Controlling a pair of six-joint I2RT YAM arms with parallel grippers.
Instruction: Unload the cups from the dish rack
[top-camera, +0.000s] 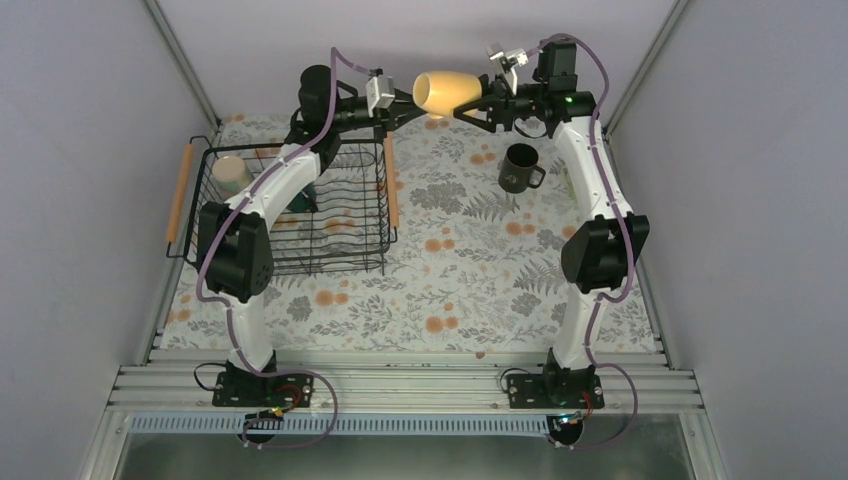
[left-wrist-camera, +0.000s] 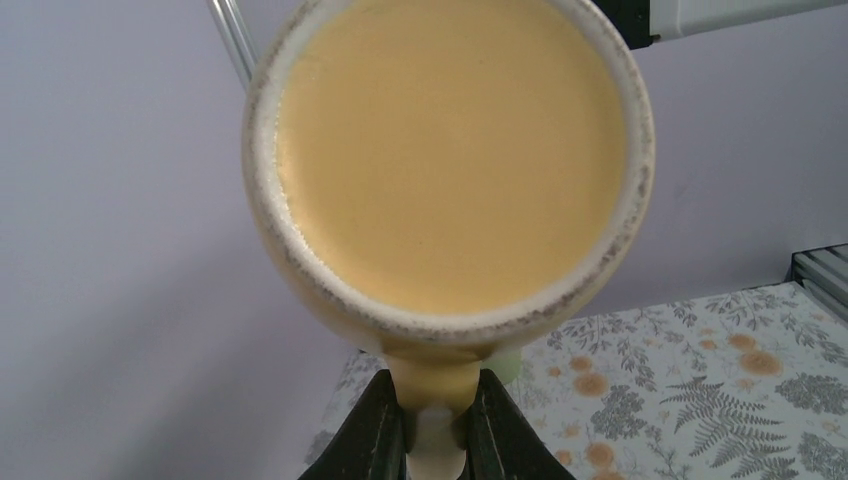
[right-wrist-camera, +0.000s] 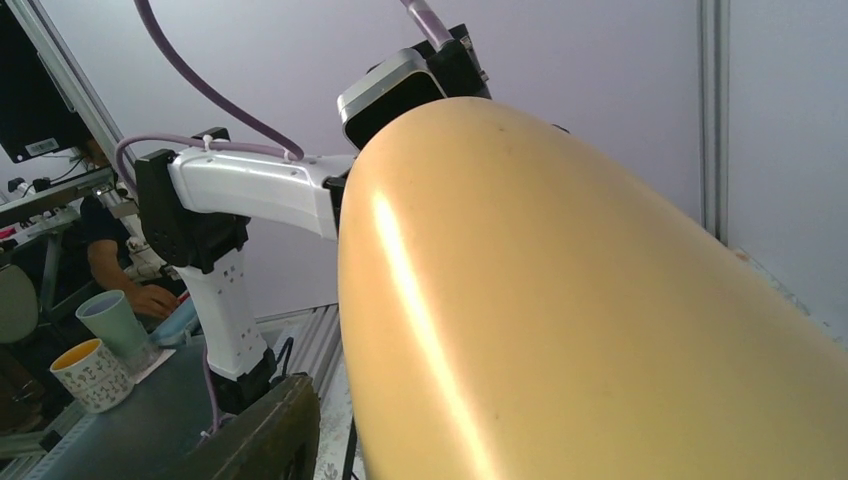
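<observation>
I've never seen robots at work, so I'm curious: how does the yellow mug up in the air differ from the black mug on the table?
The yellow mug lies sideways in mid-air, its handle clamped by the left hand. The black mug stands upright on the table, untouched. The yellow mug is pale and glossy, the black mug dark. Both are small handled mugs.

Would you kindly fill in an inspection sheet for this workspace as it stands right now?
Surface: floral cloth, lying flat.
Job's things: yellow cup held in mid-air; black mug upright on the cloth; dish rack at left, holding a pale cup and a dark cup, half hidden.
Clutter: nothing seen.
Grippers: left gripper shut on the yellow cup's handle; right gripper at its base, grip unclear.
Cables: purple cables, loosely looped.
Surroundings: lilac walls; metal rail at near edge.
</observation>
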